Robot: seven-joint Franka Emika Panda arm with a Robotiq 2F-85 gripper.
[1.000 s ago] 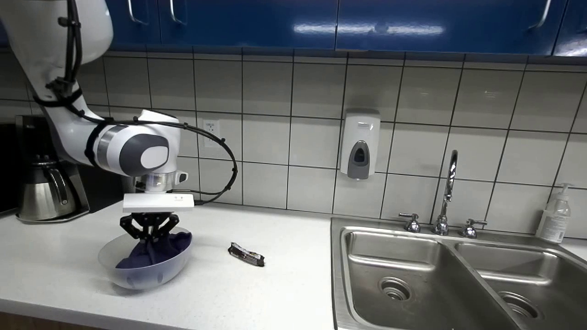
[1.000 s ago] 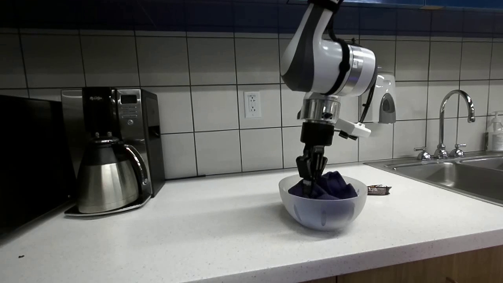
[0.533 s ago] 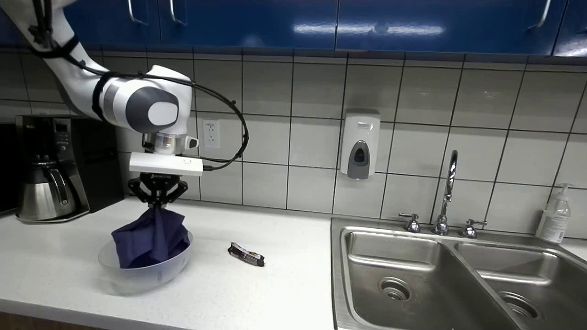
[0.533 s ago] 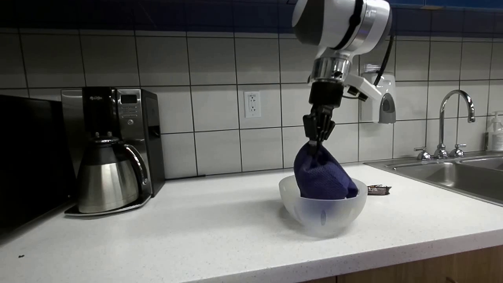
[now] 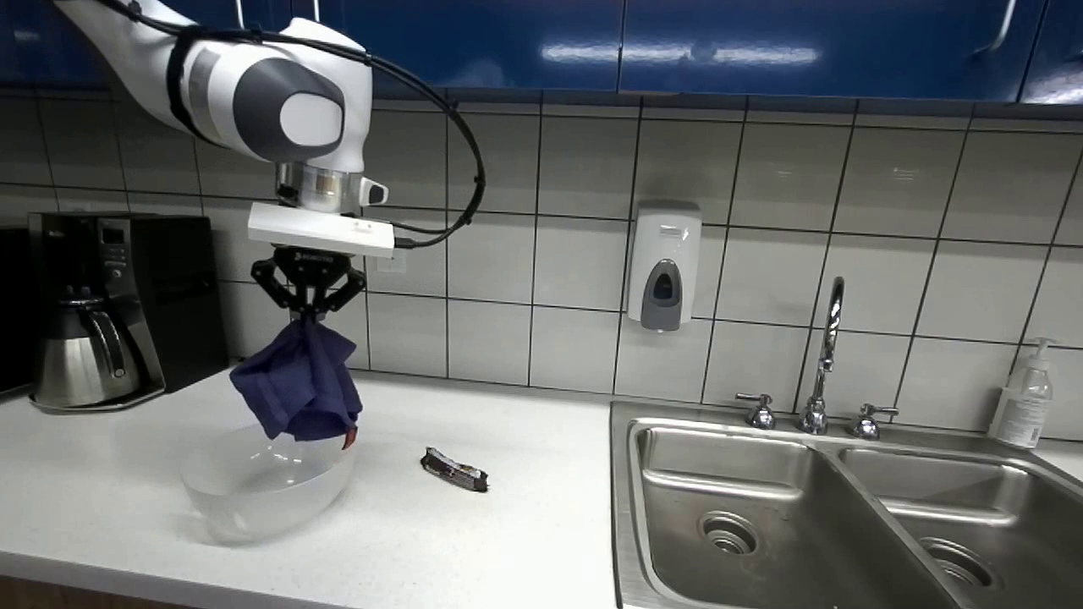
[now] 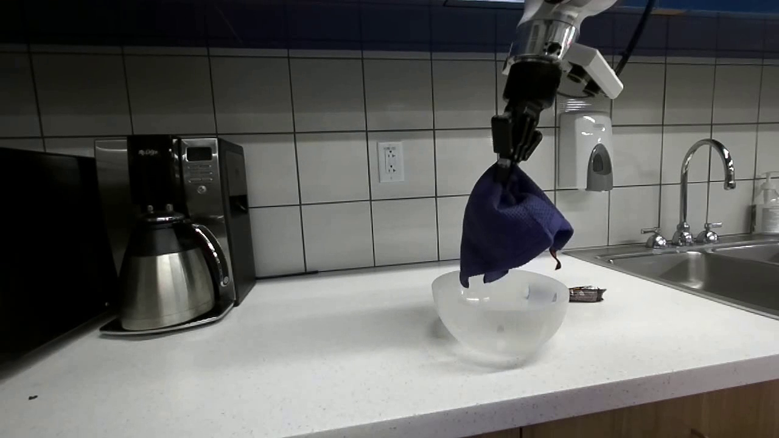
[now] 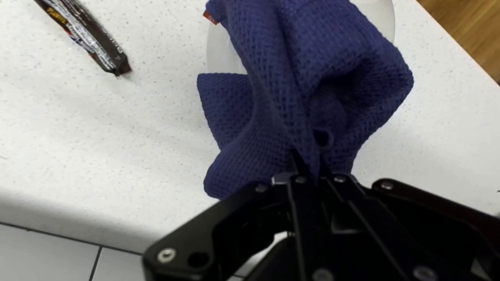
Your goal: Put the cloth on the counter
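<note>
In an exterior view, left of centre above the bowl (image 5: 258, 507), with the cloth (image 5: 303, 381) pinched in the gripper (image 5: 307, 318), raise dangling corners well clear, swing right, lower gently onto the counter (image 5: 398, 524), short of the wrapper (image 5: 455, 470).

Textured purple-blue cloth (image 6: 510, 225), pinched at its top, hanging in folds, speckled white counter (image 6: 341, 353) below
</note>
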